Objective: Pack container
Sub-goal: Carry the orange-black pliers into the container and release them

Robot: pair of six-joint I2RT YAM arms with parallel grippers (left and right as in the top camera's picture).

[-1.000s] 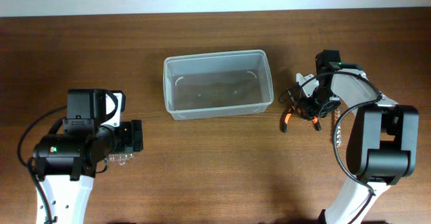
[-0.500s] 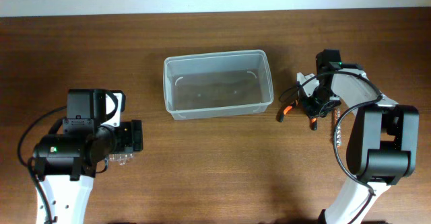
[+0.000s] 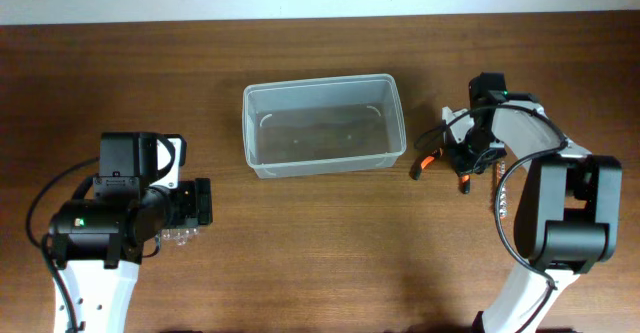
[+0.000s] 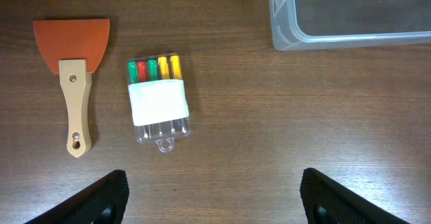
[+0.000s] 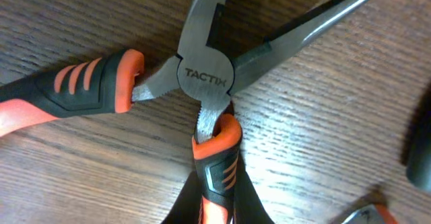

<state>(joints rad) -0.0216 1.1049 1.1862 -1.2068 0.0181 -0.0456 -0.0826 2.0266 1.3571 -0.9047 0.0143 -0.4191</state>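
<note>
The clear plastic container stands empty at the table's middle back; its corner shows in the left wrist view. My right gripper is right of it, shut on one orange-and-black handle of the pliers. In the right wrist view the pliers lie spread open against the wood, one handle pinched in my gripper. My left gripper is open and empty at the left. In its wrist view the gripper hangs over bare wood.
An orange scraper with a wooden handle and a clear case of coloured bits lie on the table ahead of my left gripper. Another small tool lies beside my right arm, partly hidden.
My right gripper has shifted the pliers a little; their free handle has swung up and left toward the container. The left arm has not moved.
</note>
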